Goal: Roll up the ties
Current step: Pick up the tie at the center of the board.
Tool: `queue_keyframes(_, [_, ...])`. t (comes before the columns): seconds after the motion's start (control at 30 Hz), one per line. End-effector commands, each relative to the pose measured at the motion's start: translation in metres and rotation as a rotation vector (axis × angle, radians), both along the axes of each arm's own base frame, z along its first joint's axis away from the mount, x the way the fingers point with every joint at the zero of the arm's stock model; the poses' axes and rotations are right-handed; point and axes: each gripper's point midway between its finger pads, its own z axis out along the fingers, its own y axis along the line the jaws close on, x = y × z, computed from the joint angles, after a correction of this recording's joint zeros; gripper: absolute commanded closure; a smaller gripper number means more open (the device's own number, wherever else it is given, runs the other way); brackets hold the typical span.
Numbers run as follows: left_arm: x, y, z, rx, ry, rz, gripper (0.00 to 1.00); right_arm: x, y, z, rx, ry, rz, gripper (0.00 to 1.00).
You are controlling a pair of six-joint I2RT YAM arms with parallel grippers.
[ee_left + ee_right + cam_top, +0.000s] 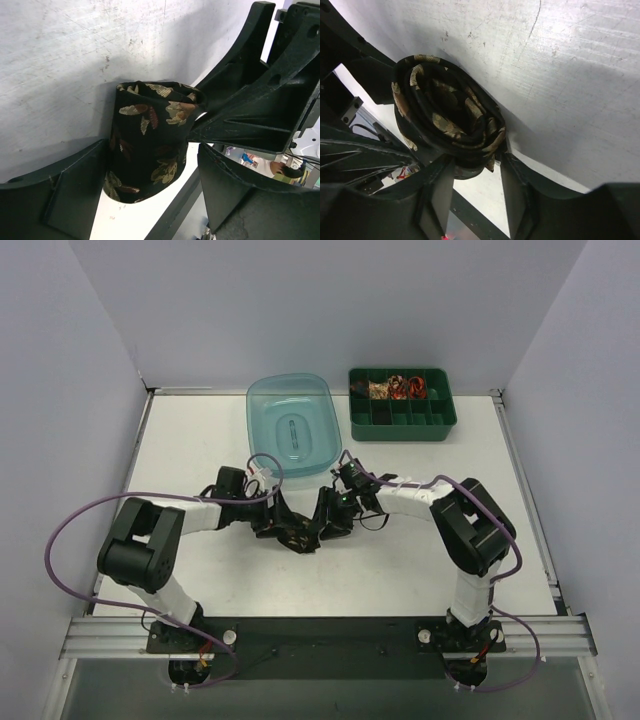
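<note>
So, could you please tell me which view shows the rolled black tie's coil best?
The right wrist view: it sees the rolled tie end-on, spiral layers visible. The left wrist view shows only its patterned side; the top view, a small dark patch.

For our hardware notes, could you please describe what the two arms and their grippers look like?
Both the left arm and right arm have white links joined by chunky black joints. A purple cable loops from each base along its arm. The left gripper and right gripper are plain black with broad, angular fingers.
</note>
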Motion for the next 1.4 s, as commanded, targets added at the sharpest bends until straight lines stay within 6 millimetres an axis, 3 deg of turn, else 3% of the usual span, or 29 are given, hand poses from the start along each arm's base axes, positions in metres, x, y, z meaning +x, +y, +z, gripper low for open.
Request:
queue_keyframes(0.0, [-0.009, -0.002, -0.018, 0.047, 0.013, -0.011, 0.22, -0.008, 0.002, -0.008, 0.007, 0.049, -0.002, 0.61])
queue_keyframes(0.33, [-0.020, -0.034, -0.020, 0.002, 0.019, -0.053, 0.35, -0.014, 0.009, -0.015, 0.030, 0.074, 0.003, 0.89])
queue_keyframes(0.57, [-0.022, -0.046, -0.014, -0.067, 0.019, -0.041, 0.58, -0.013, 0.007, -0.018, 0.031, 0.074, -0.011, 0.92])
queue_keyframes(0.63, [-0.020, -0.047, -0.012, -0.071, 0.009, -0.039, 0.73, -0.011, 0.006, -0.018, 0.032, 0.070, -0.013, 0.92])
queue_keyframes(0.73, [-0.017, -0.049, -0.006, -0.080, -0.009, -0.037, 0.84, -0.008, 0.006, -0.017, 0.034, 0.059, -0.016, 0.92])
queue_keyframes(0.77, [-0.016, -0.049, -0.005, -0.081, -0.014, -0.034, 0.92, -0.007, 0.006, -0.016, 0.035, 0.054, -0.017, 0.92])
queue_keyframes(0.87, [-0.011, -0.050, -0.001, -0.084, -0.040, -0.026, 1.00, -0.001, 0.007, -0.009, 0.051, 0.033, -0.014, 0.91])
queue_keyframes(0.97, [-0.009, -0.049, 0.000, -0.079, -0.053, -0.019, 1.00, 0.005, 0.006, 0.005, 0.075, -0.016, -0.005, 0.89])
queue_keyframes(1.2, [-0.005, -0.045, 0.003, -0.086, -0.091, 0.005, 1.00, 0.030, -0.027, 0.034, 0.093, -0.146, -0.054, 0.52])
queue_keyframes(1.37, [0.003, -0.044, 0.028, -0.140, -0.178, 0.016, 1.00, 0.037, -0.041, 0.052, 0.130, -0.237, -0.032, 0.26])
